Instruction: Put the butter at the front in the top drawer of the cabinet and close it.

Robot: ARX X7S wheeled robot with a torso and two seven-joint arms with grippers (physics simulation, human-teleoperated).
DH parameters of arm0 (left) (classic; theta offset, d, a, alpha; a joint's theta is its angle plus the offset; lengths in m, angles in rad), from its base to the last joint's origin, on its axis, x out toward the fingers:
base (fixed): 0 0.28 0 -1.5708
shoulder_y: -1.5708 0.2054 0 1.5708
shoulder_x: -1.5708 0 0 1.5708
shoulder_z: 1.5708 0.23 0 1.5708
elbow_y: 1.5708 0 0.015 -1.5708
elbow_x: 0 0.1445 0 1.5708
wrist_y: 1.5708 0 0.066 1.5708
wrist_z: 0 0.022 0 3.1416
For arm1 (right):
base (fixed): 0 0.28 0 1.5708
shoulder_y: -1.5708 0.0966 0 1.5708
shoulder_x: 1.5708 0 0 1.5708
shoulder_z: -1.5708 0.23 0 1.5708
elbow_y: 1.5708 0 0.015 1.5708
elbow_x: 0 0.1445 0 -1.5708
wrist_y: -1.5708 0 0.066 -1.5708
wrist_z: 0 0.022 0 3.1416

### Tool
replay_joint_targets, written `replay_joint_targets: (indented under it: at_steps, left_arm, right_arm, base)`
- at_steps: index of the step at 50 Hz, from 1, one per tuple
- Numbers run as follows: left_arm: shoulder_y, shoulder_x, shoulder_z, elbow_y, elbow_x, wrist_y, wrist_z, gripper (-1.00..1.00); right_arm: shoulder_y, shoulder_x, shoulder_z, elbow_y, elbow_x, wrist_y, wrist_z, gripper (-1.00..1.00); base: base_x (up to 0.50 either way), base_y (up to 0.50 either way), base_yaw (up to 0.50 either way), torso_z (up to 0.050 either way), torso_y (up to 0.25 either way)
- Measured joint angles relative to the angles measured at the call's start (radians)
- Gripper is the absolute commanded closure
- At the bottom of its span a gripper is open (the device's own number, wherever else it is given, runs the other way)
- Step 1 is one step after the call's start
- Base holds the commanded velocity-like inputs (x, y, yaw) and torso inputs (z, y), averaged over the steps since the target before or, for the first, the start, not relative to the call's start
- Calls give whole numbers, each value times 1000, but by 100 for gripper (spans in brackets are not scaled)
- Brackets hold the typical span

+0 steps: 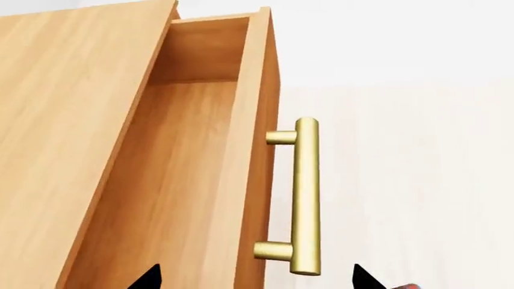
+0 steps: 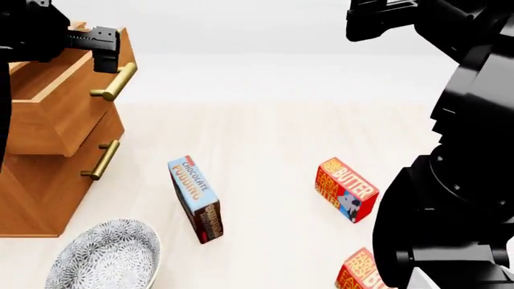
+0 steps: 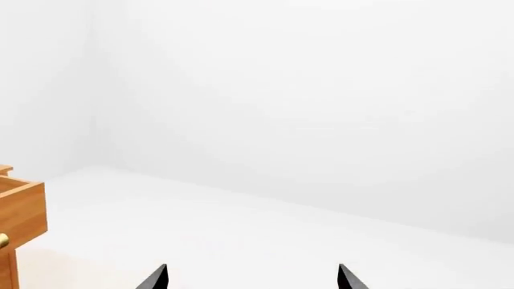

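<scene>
Left hand (image 2: 103, 47), apparently spread, hovers by the top drawer's (image 2: 48, 102) handle (image 2: 115, 83).

floor (image 2: 273, 138) | on it: cabinet (image 2: 40, 186), bowl (image 2: 105, 256), pudding box (image 2: 197, 198), 2 butter ctns (image 2: 345, 189)

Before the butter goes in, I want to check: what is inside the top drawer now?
The top drawer stands pulled open, and only its bare wooden floor and walls show. The part still under the cabinet top is covered.
</scene>
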Motion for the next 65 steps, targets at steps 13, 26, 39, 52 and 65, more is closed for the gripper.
replay_joint_targets:
  at_steps: [13, 26, 39, 52, 65]
  left_arm:
    - [43, -14, -14, 0, 1, -11, -29, -100]
    - [70, -29, 19, 0, 6, -24, -12, -100]
    - [87, 0, 136, 0, 6, 8, 206, -100]
    - [73, 59, 97, 0, 12, 60, 308, -100]
    - [118, 143, 105, 0, -10, 118, 360, -100]
  right_arm:
    - [-5, 5, -2, -9, 20, 7, 17, -100]
    - [3, 6, -12, -12, 25, 15, 22, -100]
    - [11, 9, -27, -25, -4, 27, -1, -100]
    - [8, 7, -22, -35, -32, 23, -28, -100]
    - [4, 11, -12, -53, -64, 28, -64, -100]
  base:
    - [0, 0, 0, 0, 0]
    - [0, 0, 0, 0, 0]
    - [0, 0, 0, 0, 0]
    - [0, 0, 0, 0, 0]
    - [0, 0, 0, 0, 0]
